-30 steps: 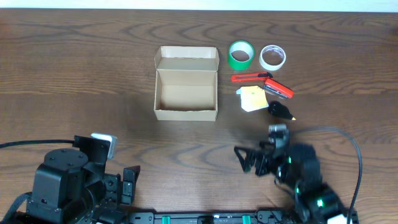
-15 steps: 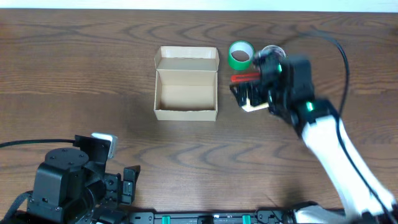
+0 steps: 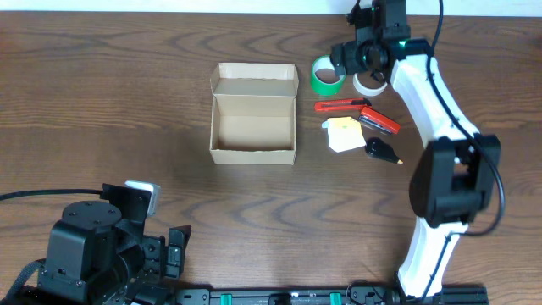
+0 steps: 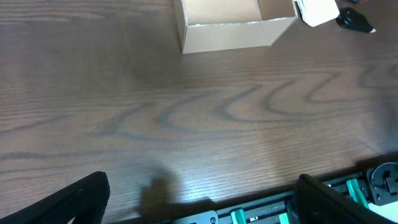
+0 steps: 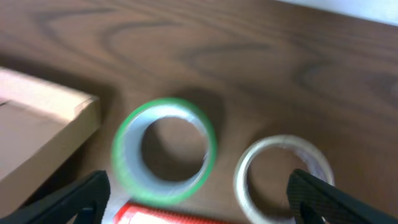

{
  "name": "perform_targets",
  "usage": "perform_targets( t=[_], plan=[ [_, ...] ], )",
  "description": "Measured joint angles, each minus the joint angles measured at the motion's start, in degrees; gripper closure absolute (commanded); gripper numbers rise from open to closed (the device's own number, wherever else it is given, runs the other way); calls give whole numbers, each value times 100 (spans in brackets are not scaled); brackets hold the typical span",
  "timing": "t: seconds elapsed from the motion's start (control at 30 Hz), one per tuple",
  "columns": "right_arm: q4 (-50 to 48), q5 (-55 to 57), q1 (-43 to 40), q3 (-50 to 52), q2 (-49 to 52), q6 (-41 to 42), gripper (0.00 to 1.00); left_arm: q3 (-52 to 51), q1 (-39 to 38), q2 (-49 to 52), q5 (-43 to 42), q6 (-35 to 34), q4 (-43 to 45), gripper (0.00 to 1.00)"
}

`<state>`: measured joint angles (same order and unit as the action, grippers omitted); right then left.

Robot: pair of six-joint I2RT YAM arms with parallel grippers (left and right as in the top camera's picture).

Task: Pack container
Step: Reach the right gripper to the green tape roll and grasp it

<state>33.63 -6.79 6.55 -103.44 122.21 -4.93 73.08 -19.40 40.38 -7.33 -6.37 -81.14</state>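
Observation:
The brown cardboard container (image 3: 253, 119) stands open and empty on the table, lid flap folded back; it also shows in the left wrist view (image 4: 230, 26) and at the left edge of the right wrist view (image 5: 34, 134). My right gripper (image 3: 364, 58) is open and empty, above the green tape roll (image 3: 327, 75) (image 5: 164, 151) and the white tape roll (image 3: 371, 79) (image 5: 283, 177). A red cutter (image 3: 342, 106) (image 5: 158, 216), a red-and-black tool (image 3: 378, 121), a yellow-white note pad (image 3: 343, 134) and a black marker (image 3: 382, 151) lie right of the container. My left gripper (image 4: 199, 202) is open and empty near the front edge.
The left arm's base (image 3: 93, 250) sits at the front left. The right arm (image 3: 440, 127) reaches from the front right over the table to the far right items. The table's front edge with rails (image 4: 348, 190) lies below my left gripper.
My right arm has swung from the front right of the table up to the far side, now over the tape rolls. The left arm and the objects have not moved.

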Motion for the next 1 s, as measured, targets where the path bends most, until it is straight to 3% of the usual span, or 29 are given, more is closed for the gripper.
perform_targets(
  t=[0.37,0.53,1.0],
  plan=[
    [-452,44,-26,-260,1113,-76,27,0,0,0,0,0,-2,5],
    [-457,61,33,-260,1283,-96,50,0,0,0,0,0,-2,5],
    [-481,105,192,-337,1333,-76,94,0,0,0,0,0,-2,5]
  ],
)
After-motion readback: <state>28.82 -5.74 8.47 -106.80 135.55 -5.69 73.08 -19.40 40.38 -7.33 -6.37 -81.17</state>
